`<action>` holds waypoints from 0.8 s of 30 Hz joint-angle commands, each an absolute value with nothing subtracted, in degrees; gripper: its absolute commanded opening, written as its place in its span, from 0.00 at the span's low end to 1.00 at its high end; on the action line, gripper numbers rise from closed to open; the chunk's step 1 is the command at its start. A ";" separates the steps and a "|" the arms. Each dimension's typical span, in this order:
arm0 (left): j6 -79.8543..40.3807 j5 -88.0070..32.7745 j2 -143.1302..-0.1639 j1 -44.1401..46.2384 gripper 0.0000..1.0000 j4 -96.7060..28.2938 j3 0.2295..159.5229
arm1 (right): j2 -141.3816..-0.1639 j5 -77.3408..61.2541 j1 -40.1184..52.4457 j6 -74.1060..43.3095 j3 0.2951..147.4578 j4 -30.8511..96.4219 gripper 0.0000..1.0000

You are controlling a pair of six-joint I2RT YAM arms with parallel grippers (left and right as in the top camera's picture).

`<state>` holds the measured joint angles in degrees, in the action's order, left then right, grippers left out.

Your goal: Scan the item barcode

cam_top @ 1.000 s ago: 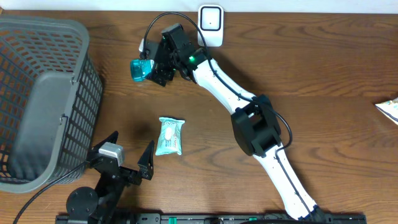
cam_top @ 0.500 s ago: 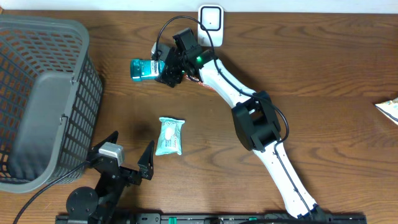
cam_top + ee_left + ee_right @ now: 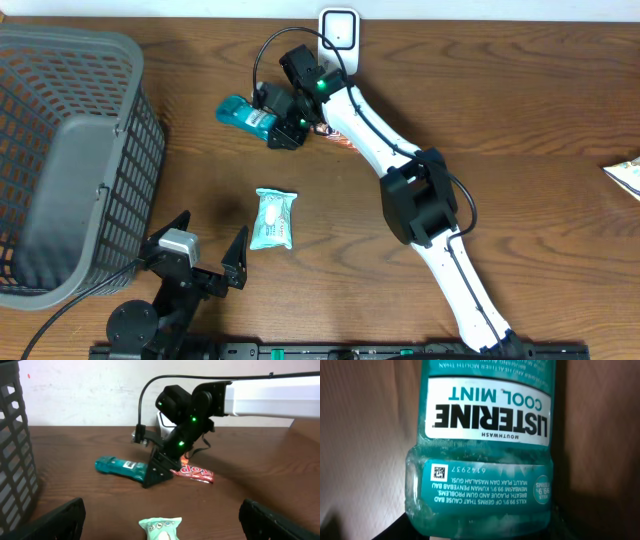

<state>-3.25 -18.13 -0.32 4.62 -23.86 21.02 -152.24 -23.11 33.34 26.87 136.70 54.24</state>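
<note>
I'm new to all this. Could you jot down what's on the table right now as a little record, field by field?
Bottle: teal Listerine mouthwash bottle, lying on its side
Right gripper: at the bottle's end; grip unclear
Left gripper: open, holding nothing
Other items: wipes packet, red snack wrapper, grey basket
Far edge: white device, likely the scanner

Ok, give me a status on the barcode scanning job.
Done: nothing visibly. The mouthwash bottle lies on the table, not in front of the white scanner. In hand: the right gripper straddles its end, but a firm grip can't be confirmed. Left: lift it and show its barcode to the scanner. The wipes packet and red snack wrapper lie untouched. The left gripper sits open.
</note>
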 commanded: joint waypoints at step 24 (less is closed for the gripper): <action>-3.97 -18.85 -0.16 4.84 0.98 -23.79 20.95 | -137.23 -22.98 36.25 20.80 134.98 78.63 0.99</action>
